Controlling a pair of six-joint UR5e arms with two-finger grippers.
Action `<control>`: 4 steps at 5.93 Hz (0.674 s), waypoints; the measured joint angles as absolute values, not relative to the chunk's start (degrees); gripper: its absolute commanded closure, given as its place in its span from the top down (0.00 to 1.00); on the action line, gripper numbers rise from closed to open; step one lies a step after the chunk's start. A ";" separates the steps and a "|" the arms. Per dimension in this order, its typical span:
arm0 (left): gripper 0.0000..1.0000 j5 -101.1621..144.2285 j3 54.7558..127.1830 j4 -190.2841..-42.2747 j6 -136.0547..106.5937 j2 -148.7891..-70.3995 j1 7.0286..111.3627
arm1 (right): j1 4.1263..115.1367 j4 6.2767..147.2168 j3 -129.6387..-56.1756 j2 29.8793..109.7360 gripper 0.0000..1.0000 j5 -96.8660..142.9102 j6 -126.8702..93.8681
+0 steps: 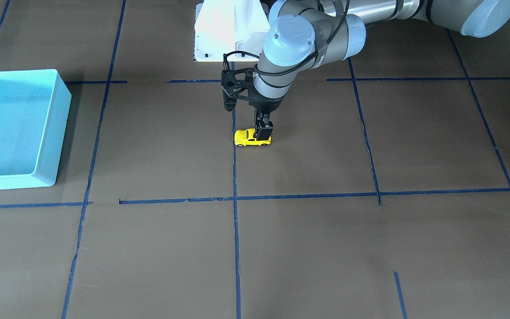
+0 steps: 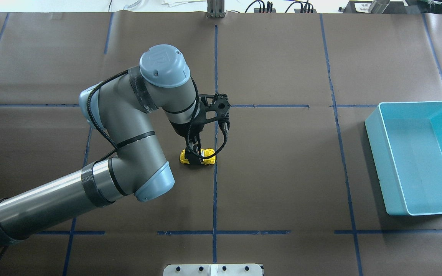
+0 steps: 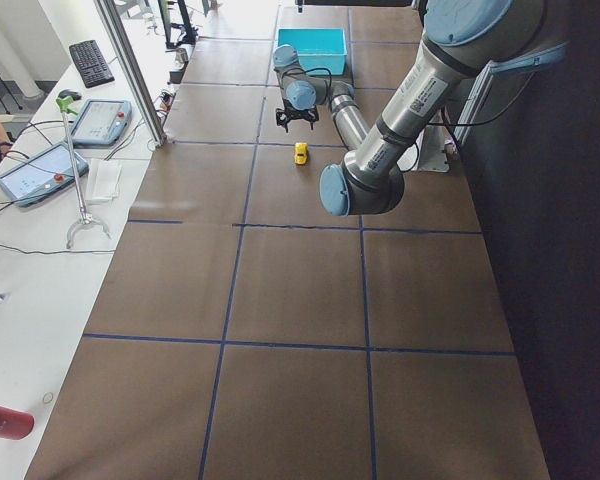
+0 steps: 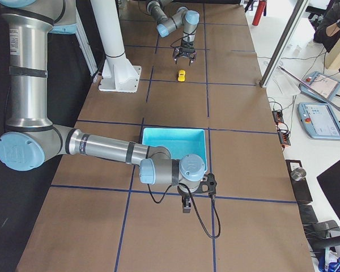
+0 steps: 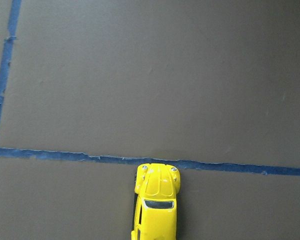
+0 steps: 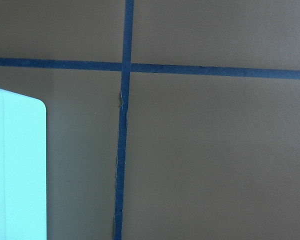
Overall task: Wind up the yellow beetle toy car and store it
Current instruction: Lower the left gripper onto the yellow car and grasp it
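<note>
Yellow beetle toy car: on its wheels on the brown table, mid-frame in the overhead view, nose at the vertical blue tape line
Long axis: left to right across the overhead frame, nose toward the right, where the turquoise bin sits at the frame's right edge, well apart
Left gripper: straight above the car's rear half, fingers open and not on it, square to the long axis
Right gripper: lower middle of the exterior right view, just beside the bin; clenched or released cannot be told
Nearer arm: of the 2, the left is above the car and the right is far from it
Judged step: probably approaching the car to grasp it, though whether it is before or after a grasp cannot be told
</note>
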State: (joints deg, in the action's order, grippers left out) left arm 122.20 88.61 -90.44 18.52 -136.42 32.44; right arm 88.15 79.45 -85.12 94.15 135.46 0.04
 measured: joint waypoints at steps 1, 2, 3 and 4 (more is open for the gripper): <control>0.97 120.63 87.47 -90.91 17.82 -136.57 30.53 | 88.15 79.45 -85.12 94.26 1.00 135.48 0.10; 0.95 118.36 86.92 -91.78 17.47 -136.60 29.13 | 88.16 79.45 -85.05 94.31 1.00 135.46 0.12; 0.94 116.14 86.57 -92.59 17.46 -136.51 28.63 | 88.15 79.43 -85.04 94.31 1.00 135.44 0.13; 0.94 113.77 85.85 -93.59 17.60 -136.42 28.45 | 88.15 79.36 -85.05 94.29 1.00 135.44 0.19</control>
State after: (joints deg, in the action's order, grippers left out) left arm 113.77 85.85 -93.59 17.60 -136.42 28.45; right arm 88.15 79.36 -85.05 94.29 135.44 0.19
